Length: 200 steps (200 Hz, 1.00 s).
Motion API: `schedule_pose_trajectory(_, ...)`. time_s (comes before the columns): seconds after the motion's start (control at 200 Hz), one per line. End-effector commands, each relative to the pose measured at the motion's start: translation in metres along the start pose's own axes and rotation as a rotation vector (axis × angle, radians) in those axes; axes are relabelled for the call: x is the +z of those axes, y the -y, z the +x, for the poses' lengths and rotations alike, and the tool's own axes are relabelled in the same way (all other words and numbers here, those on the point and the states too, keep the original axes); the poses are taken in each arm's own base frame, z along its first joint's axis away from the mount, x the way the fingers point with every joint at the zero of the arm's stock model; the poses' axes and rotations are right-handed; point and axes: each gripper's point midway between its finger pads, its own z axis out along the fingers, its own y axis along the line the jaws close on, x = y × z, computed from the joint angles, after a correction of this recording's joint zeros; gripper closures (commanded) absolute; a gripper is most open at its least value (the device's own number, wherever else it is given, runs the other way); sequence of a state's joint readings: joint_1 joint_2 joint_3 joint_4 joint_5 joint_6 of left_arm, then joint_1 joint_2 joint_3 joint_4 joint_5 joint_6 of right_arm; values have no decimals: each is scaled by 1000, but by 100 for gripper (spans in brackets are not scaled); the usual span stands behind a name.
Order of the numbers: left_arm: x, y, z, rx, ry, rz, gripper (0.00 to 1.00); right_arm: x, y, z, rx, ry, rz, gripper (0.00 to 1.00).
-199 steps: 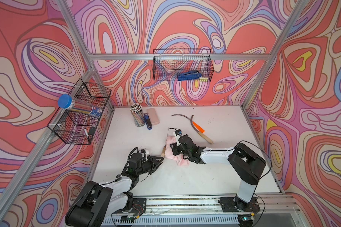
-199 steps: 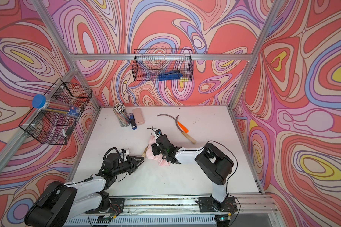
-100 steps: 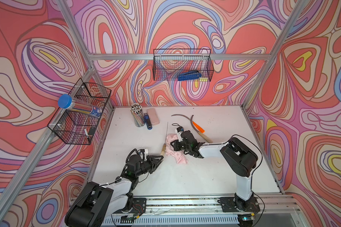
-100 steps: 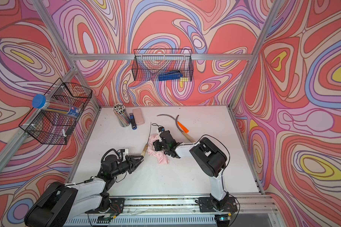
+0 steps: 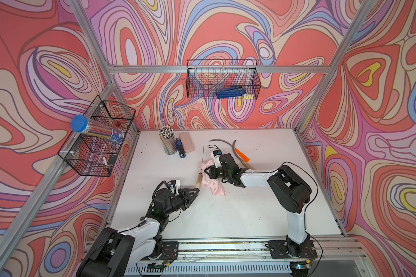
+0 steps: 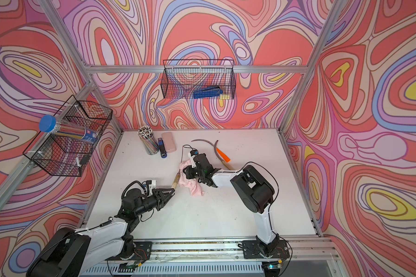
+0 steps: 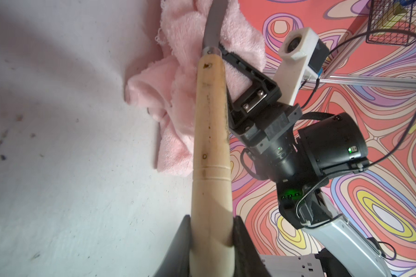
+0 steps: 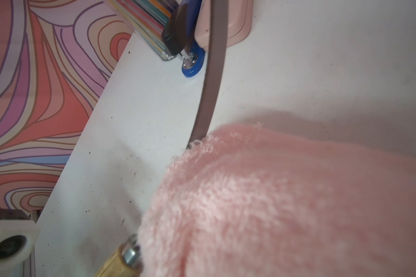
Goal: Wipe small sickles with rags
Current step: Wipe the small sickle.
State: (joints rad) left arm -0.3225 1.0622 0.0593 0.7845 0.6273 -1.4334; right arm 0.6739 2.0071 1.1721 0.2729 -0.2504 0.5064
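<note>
Three sickles [image 7: 210, 144], fluffy pink rag [image 7: 178, 100].
Left end effector [image 7: 211, 230] holds one by its wooden handle [image 8: 111, 263]; right end effector [image 5: 208, 171] pinches the rag.

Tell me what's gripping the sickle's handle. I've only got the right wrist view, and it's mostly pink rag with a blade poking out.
Observer: The left fingers are shut on the butt end of that wooden-handled sickle.
Operator: Are my fingers actually on the rag?
Observer: Yes. The left wrist view shows the right fingers pinching the pink rag beside the ferrule.
Operator: Where are the other sickles?
Observer: In both top views, the orange-handled sickle and a second wooden-handled sickle lie together on the far side of the right arm.
</note>
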Motion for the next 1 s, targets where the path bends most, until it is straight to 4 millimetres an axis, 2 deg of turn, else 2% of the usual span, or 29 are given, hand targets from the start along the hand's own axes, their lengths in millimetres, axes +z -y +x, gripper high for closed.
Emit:
schedule_pose_trajectory(0.0, -1, 7, 0, 25, -5, -12, 100, -6, 13, -34, -33, 45, 53, 100)
schedule_pose_trajectory(0.205, -5, 5, 1, 32, 4, -46, 100, -7, 12, -75, -86, 68, 94, 100)
schedule_pose_trajectory(0.345, -1, 4, 2, 20, -12, -25, 100, -8, 10, -96, -110, 88, 121, 100)
schedule_pose_trajectory(0.436, 1, 5, 1, 15, -17, -15, 100, -10, 7, -102, -114, 95, 118, 100)
schedule_pose_trajectory(0.551, 2, 5, -1, 17, -13, -16, 100, -9, 10, -95, -109, 90, 115, 100)
schedule_pose_trajectory(0.666, 0, 2, -3, 13, 3, -27, 100, -7, 31, -85, -98, 92, 180, 100)
schedule_pose_trajectory(0.801, -3, 3, -4, 14, 10, -25, 100, -1, 45, -73, -43, 69, 136, 100)
schedule_pose_trajectory(0.996, -6, 7, -5, 20, 17, -15, 100, 10, 41, -43, -12, 14, 69, 100)
